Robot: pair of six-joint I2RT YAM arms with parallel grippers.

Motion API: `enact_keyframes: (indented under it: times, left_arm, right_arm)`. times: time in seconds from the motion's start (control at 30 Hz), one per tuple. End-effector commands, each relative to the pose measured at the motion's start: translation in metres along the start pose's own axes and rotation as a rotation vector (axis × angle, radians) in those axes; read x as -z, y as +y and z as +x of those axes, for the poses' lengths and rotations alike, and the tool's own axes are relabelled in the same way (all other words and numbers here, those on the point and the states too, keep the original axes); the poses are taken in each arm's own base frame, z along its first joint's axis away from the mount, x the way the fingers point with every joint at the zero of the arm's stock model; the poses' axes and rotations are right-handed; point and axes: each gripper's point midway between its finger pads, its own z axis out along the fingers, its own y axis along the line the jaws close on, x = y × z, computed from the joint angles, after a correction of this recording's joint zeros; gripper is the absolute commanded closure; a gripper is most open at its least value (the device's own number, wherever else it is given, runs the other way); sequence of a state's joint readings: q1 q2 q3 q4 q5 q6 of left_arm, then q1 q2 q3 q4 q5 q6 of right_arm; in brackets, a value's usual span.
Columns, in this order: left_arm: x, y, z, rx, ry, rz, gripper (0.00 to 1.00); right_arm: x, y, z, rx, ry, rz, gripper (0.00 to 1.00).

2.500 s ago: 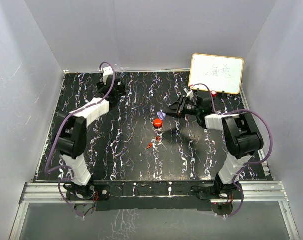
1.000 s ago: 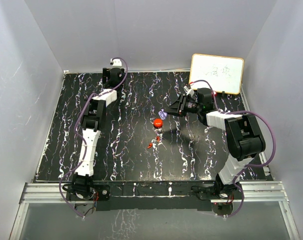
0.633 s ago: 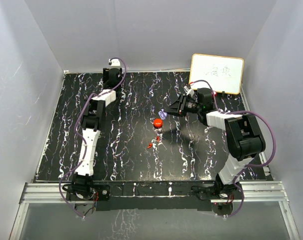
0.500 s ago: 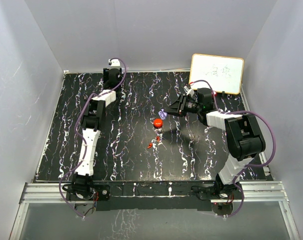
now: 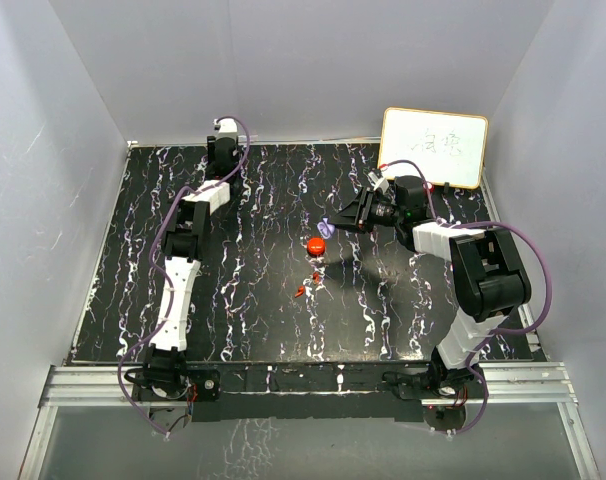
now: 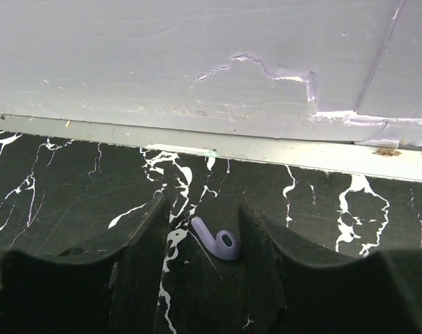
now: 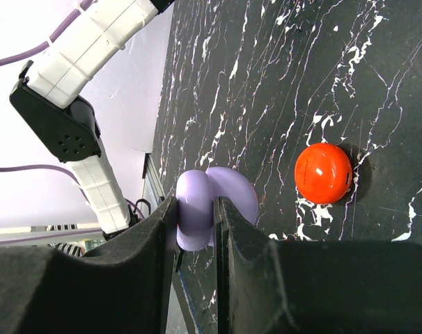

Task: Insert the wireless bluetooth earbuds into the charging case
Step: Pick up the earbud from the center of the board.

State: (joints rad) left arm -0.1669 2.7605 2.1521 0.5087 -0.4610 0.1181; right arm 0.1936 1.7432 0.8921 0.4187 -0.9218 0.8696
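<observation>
In the overhead view, two red earbuds (image 5: 301, 291) are seen low in the centre of the marbled table (image 5: 243, 300), a little apart from each other. The round red case (image 5: 316, 245) sits just above them. These are not needed for the step in hand and are better left untouched.

Slightly higher and to the right, the purple charging case (image 7: 232, 191) is clamped between the fingers of the right gripper (image 7: 196, 203). It is best held there without motion, as the place of delivery.

At the upper left of the overhead frame, the left gripper (image 6: 204, 205) stands at the back wall (image 6: 197, 62). The lavender earbud (image 6: 216, 241) lies on the table between its half-spread fingers (image 6: 138, 257). A gap is seen on the left side. The right finger is very near the round head, and whether it touches cannot be told.

The step is judged to be the pinch of this earbud. The jaws should be brought together slowly and centred, so that the small piece is not pushed aside or flipped. The lift should be started only when both pads are pressed on it.

The earbud lies flat. Its long axis runs diagonally in the wrist view: the stem is pointed to the upper left, toward the wall, and the round head with its dark opening to the lower right. It is therefore crossed obliquely by the line between the fingers.
</observation>
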Motion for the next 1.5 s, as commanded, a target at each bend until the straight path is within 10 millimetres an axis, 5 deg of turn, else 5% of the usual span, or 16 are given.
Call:
enact_keyframes:
  times: [0.0,0.47,0.9,1.2,1.47]
  left_arm:
    - [-0.003,0.008,0.024,-0.027,0.066,-0.002,0.59]
    - [0.006,0.013,0.014,-0.001,0.052,0.000,0.79]
    - [0.039,0.023,-0.012,0.011,0.029,-0.024,0.98]
    - [0.095,0.026,-0.043,0.025,0.053,-0.061,1.00]
    - [0.176,0.025,-0.078,0.053,0.111,-0.043,1.00]
  right_arm:
    - [0.004,0.019,-0.014,0.070,-0.036,-0.038,1.00]
    - [0.005,0.018,-0.015,0.071,-0.037,-0.037,1.00]
    - [0.008,0.024,-0.015,0.088,-0.043,-0.049,1.00]
    - [0.014,0.035,-0.013,0.110,-0.053,-0.063,1.00]
    - [0.020,0.040,-0.007,0.125,-0.055,-0.068,1.00]
